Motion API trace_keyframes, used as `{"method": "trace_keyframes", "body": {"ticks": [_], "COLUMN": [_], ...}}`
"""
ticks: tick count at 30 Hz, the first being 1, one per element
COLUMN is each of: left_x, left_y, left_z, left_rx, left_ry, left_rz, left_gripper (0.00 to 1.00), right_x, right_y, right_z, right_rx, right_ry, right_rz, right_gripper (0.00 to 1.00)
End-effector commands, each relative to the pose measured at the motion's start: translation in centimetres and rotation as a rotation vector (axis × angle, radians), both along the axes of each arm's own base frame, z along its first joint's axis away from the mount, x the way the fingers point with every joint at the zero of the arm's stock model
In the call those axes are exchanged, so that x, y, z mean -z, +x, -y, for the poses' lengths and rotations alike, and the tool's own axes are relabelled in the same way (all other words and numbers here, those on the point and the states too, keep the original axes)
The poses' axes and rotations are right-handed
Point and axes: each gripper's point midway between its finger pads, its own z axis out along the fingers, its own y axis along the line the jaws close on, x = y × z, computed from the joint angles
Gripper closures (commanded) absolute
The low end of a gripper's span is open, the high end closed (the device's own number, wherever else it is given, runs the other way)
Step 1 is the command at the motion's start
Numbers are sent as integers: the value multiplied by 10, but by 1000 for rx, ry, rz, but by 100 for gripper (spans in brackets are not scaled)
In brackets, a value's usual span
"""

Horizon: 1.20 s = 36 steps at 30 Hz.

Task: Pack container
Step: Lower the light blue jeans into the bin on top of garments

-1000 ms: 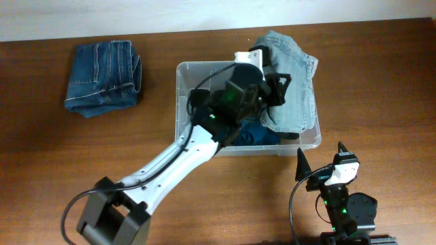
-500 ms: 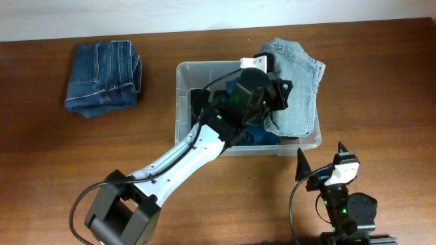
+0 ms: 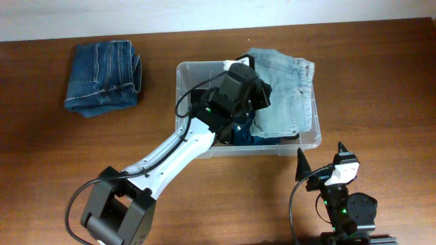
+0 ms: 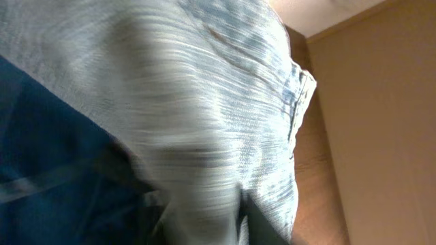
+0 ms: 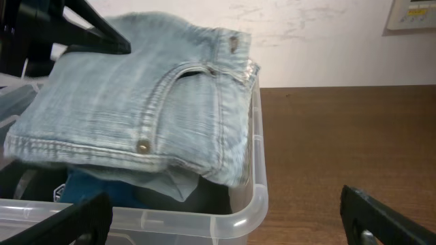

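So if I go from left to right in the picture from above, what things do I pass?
dark jeans → container (its left wall) → light jeans

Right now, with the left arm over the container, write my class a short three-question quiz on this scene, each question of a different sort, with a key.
1. True or false: the light jeans lie wholly inside the container.
2. Where are the folded dark jeans? A: in the container. B: on the table, left of the container. C: on top of the light jeans.
3. Fill in: the right gripper stands ___, holding nothing.
Key: 1 false, they hang over its rim; 2 B; 3 open.
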Motion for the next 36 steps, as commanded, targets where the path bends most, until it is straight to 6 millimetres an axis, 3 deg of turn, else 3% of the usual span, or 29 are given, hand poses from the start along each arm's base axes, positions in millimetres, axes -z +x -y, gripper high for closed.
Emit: {"method": "trace_keyframes", "body": {"ticks": [1,5,6,17,22,27,36], "left_x": [-1,4,6,13,37,47,44], "left_y": [3,0,-1,-3,1,14,16], "left_z": [0,-3,-4,-8,-44,-80,-100], "left_rx": [-5,-5,-5,239,164,58,46], "left_ry": [8,26,31,293,449,562,566], "left_rz": [-4,-25,-31,220,151,122,81], "left_gripper": [30,4,1,1,1,1,1], "right_x": [1,1,1,1,1,1,1], "right_y": [0,0,0,0,0,0,0], "right_z": [0,0,0,0,0,0,0], "right_rx": [-5,-5,-5,-5,-5,-5,-5], "right_ry": [-6,-5,-5,-5,-5,-6,-6], "right_rz": [3,3,3,3,3,3,3], "right_gripper": [2,2,2,2,2,2,2]}}
